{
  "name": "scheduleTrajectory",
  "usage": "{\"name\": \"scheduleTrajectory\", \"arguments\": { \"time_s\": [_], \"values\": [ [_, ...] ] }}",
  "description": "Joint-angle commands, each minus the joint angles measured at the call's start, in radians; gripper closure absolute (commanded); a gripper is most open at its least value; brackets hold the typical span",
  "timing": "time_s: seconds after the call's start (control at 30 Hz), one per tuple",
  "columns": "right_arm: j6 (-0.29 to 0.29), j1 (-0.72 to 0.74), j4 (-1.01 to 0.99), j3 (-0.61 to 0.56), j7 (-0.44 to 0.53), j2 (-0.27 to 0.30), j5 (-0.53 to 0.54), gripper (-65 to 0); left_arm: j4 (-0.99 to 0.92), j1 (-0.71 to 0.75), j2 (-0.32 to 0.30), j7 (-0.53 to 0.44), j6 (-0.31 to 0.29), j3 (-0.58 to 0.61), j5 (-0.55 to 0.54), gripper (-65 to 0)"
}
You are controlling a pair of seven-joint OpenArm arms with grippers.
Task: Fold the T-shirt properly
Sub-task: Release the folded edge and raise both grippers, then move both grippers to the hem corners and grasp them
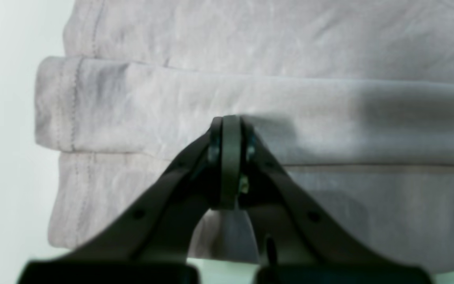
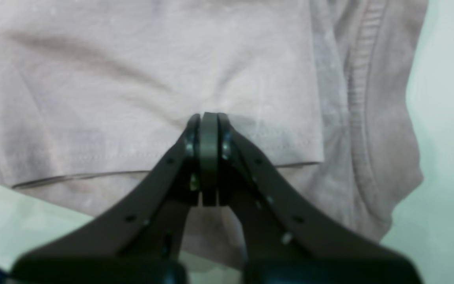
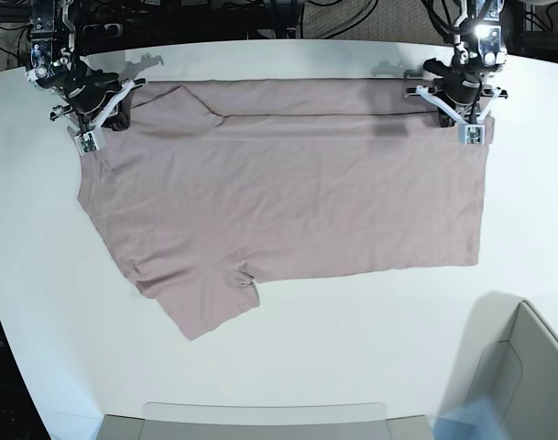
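Observation:
The mauve-pink T-shirt (image 3: 288, 202) lies flat on the white table (image 3: 370, 339), collar end to the left and hem to the right. Its far long edge is folded over into a narrow band, and one sleeve sticks out toward the front. My left gripper (image 3: 471, 130) sits at the band's right end. In the left wrist view it (image 1: 231, 118) is shut, its tips above the folded band of the T-shirt (image 1: 329, 118). My right gripper (image 3: 88, 136) is at the left end. It (image 2: 209, 115) is shut over a folded flap of the T-shirt (image 2: 93, 79), beside the ribbed collar (image 2: 363, 98). No cloth shows between either pair of fingers.
A grey bin (image 3: 526, 367) stands at the front right corner. A flat grey tray (image 3: 260, 417) lies along the front edge. Cables and rack frames (image 3: 288, 14) run behind the table's far edge.

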Motion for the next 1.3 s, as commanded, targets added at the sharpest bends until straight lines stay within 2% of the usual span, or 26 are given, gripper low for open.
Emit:
{"name": "scheduleTrajectory", "arguments": {
  "time_s": [0.0, 0.1, 0.23, 0.53, 0.73, 0.9, 1.07, 1.2, 1.27],
  "values": [
    [-0.005, -0.037, -0.010, 0.007, -0.141, 0.007, -0.059, 0.0, -0.032, 0.054, 0.005, 0.246, 0.004, 0.008, 0.014, 0.0],
    [-0.005, -0.057, 0.011, 0.015, -0.141, 0.005, -0.059, 0.0, 0.001, 0.066, 0.005, 0.257, 0.004, -0.004, 0.014, 0.0],
    [-0.005, -0.071, 0.049, 0.015, -0.176, 0.007, -0.059, 0.0, 0.072, 0.093, 0.008, 0.321, 0.004, -0.078, 0.014, 0.0],
    [-0.005, -0.042, 0.123, 0.024, -0.196, -0.012, -0.059, 0.0, 0.161, 0.067, 0.008, 0.330, 0.004, -0.107, 0.014, 0.0],
    [-0.005, -0.028, 0.207, 0.153, -0.197, -0.061, -0.059, 0.0, 0.244, -0.015, 0.007, 0.413, 0.005, -0.113, 0.014, 0.0],
    [-0.005, 0.009, 0.275, 0.236, -0.193, -0.067, -0.059, 0.0, 0.299, -0.074, 0.007, 0.474, 0.005, -0.113, 0.014, 0.0],
    [-0.005, 0.184, 0.255, 0.207, -0.197, -0.058, -0.059, 0.0, 0.313, -0.127, 0.007, 0.490, 0.007, -0.113, 0.014, 0.0],
    [-0.005, 0.432, 0.079, 0.064, -0.197, -0.044, -0.065, 0.0, 0.313, -0.158, 0.011, 0.490, 0.007, -0.111, 0.014, 0.0],
    [-0.005, 0.554, -0.072, -0.037, -0.191, -0.028, -0.065, 0.0, 0.313, -0.169, 0.013, 0.490, 0.007, -0.110, 0.014, 0.0]
  ]
}}
